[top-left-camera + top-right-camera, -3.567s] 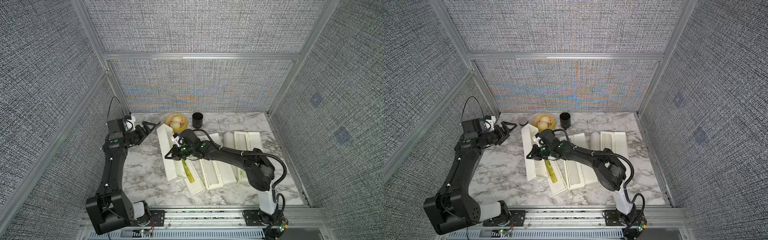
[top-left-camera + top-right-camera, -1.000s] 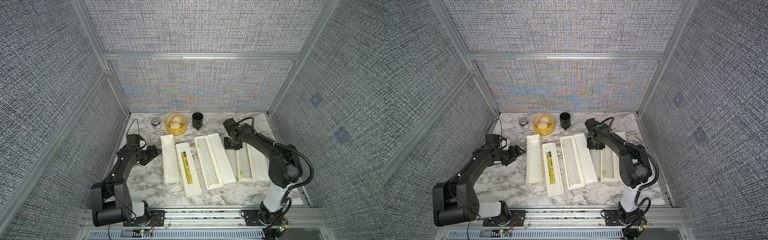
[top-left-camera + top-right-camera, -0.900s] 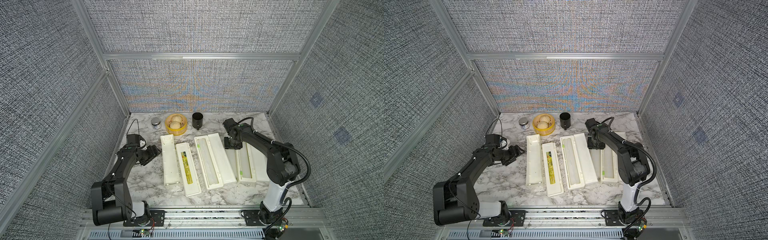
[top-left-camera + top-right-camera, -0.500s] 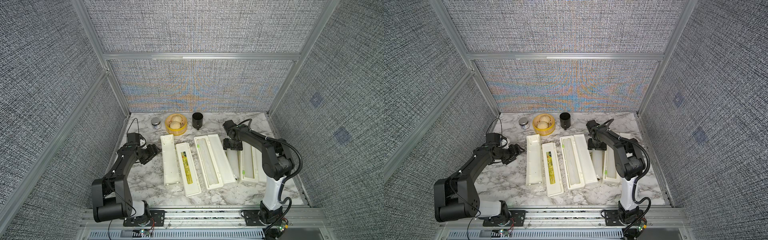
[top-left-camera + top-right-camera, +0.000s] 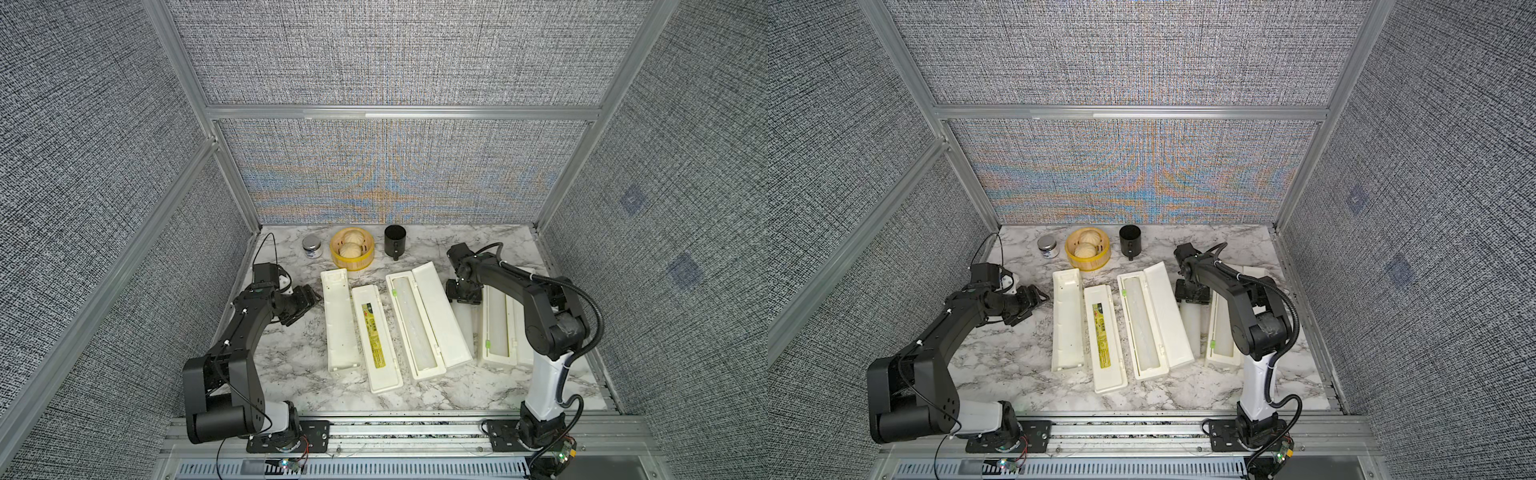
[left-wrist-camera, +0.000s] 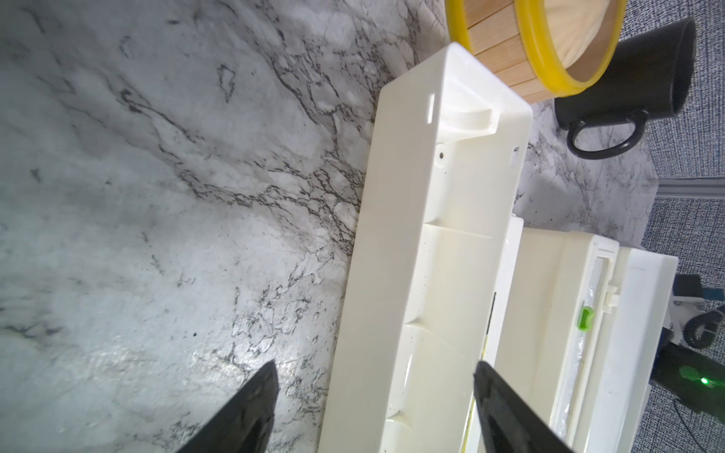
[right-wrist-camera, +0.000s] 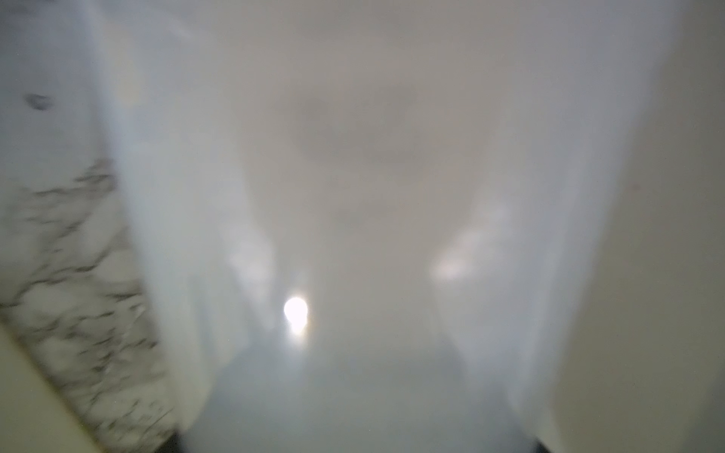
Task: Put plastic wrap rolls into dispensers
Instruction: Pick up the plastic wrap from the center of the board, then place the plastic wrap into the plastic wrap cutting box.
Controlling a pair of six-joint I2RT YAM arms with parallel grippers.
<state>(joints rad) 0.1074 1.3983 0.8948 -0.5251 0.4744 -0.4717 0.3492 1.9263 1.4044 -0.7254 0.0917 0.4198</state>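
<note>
Translucent white plastic wrap roll (image 5: 464, 328) lies on the marble bench (image 5: 291, 353) between the middle dispenser (image 5: 440, 316) and the right dispenser (image 5: 496, 358), not yet inside either. The right tool (image 5: 463, 293), which was over at the left dispenser (image 5: 338, 324) seconds ago, now sits over the roll's far end; whether it grips cannot be told. The left tool (image 6: 374, 368) has dropped low, prongs apart and empty. A pickup looks imminent.

Grey woven walls (image 5: 374, 62) and aluminium framing (image 5: 399, 112) enclose a marble tabletop (image 5: 299, 353).
</note>
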